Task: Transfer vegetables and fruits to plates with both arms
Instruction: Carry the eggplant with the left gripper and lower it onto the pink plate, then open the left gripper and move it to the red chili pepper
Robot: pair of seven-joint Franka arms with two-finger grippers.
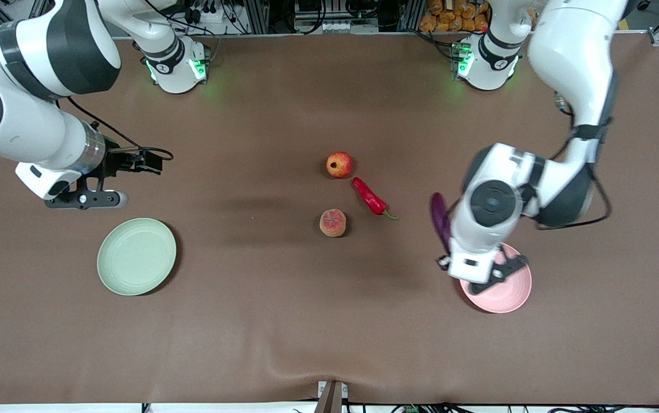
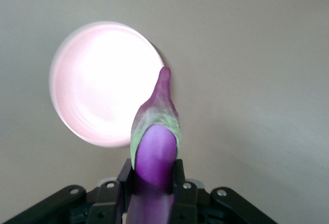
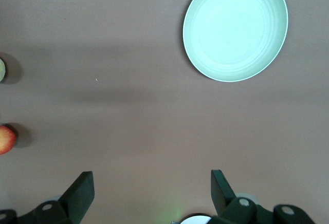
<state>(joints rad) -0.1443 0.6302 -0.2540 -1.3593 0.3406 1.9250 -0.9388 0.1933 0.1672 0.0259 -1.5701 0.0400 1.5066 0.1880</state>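
Note:
My left gripper is shut on the purple eggplant, which it holds in the air. The eggplant's green-capped stem end points at the rim of the pink plate. In the front view the eggplant sticks out beside the left wrist, above the table next to the pink plate. My right gripper hangs open and holds nothing, over bare table near the green plate. The round red-yellow fruit, red chili pepper and peach lie mid-table.
Both plates hold nothing; the green plate shows in the right wrist view. The arm bases stand along the table's edge farthest from the front camera. A small mount sits at the edge nearest that camera.

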